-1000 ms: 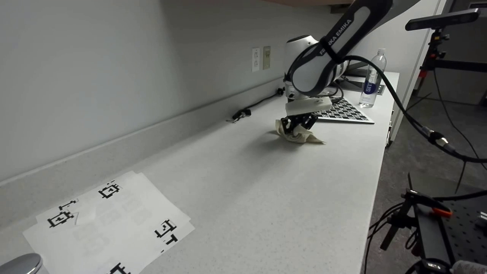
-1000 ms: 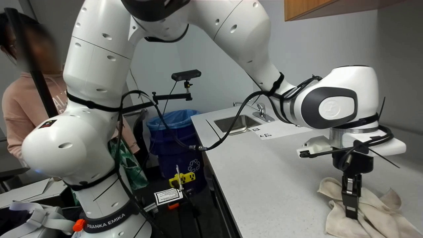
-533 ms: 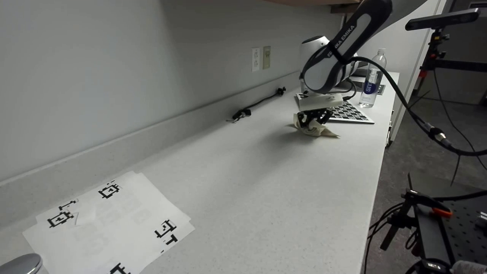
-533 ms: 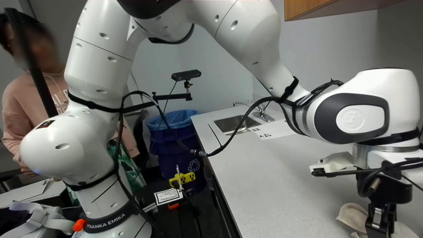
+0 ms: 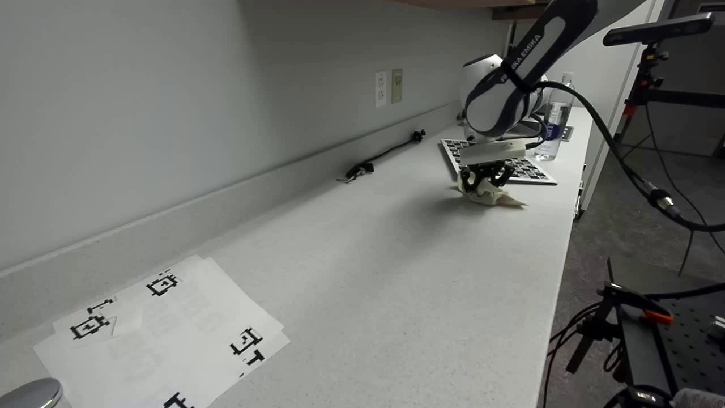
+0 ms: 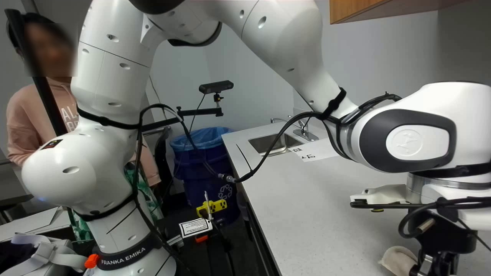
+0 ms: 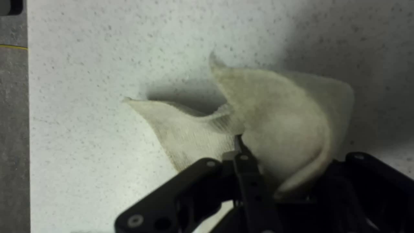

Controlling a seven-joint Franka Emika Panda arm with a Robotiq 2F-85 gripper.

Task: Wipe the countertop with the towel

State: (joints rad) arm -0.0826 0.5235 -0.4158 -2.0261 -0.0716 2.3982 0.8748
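In the wrist view, your towel (image 7: 284,108) at three o'clock is matt, finely ribbed cloth, the countertop (image 7: 81,64) at ten smooth and speckled. In an exterior view you see a glossy clear-plastic bottle (image 5: 557,116) at two o'clock and matt paper sheets (image 5: 173,334) at eight. In an exterior view, the faucet (image 6: 304,130) near the centre is shiny metal and the cabinet (image 6: 356,9) at one-thirty grained wood.

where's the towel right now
In an exterior view, the towel is right of centre, pinched in the gripper, on the near side of the checkered board.
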